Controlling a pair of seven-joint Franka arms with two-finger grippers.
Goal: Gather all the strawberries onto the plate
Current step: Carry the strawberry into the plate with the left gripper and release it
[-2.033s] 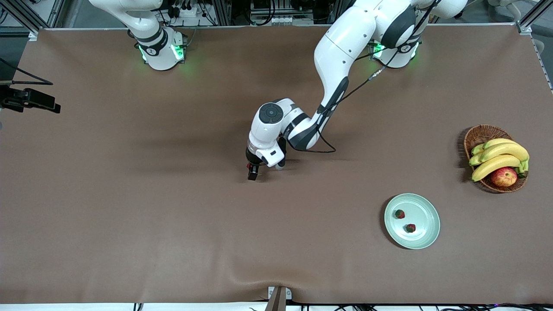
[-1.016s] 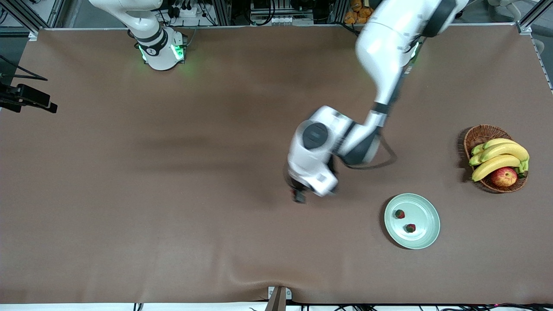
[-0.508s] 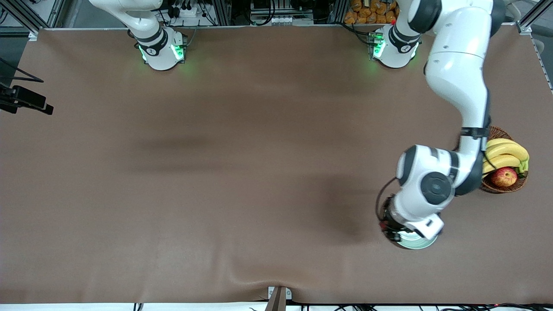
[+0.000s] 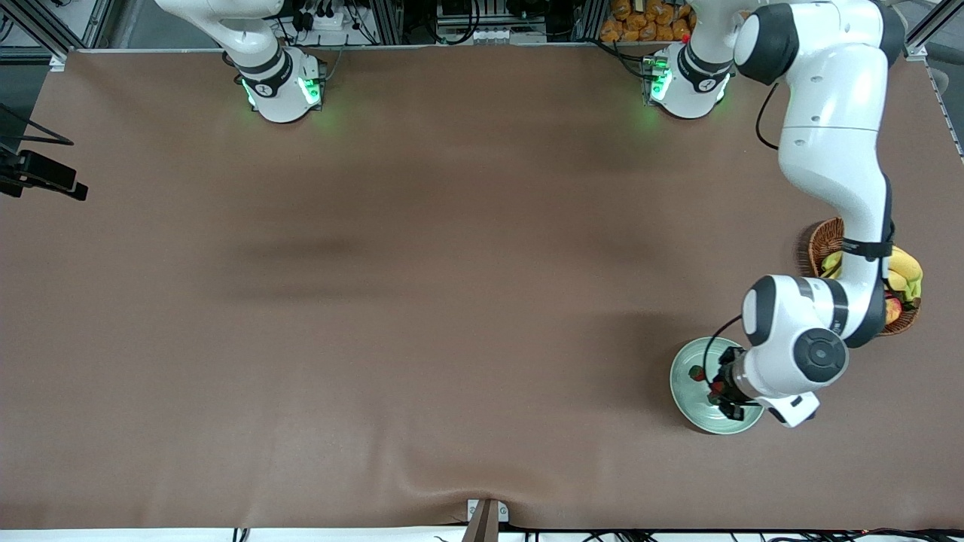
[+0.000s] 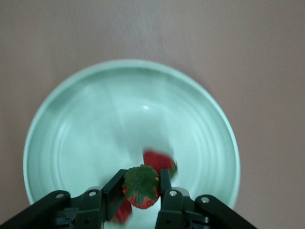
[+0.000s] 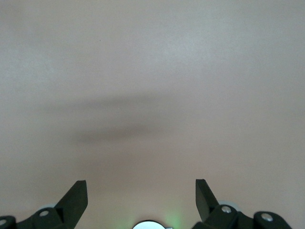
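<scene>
Pinching a strawberry between its fingers, the left gripper hangs right over the plate, leafy cap showing in the left wrist view. Two more strawberries lie in the plate under it: one just past the held berry, the other mostly hidden by a finger. Plate sits toward the left arm's end of the table, nearer the front camera than the wicker basket of bananas. Right gripper waits with fingers spread wide over bare tabletop.
</scene>
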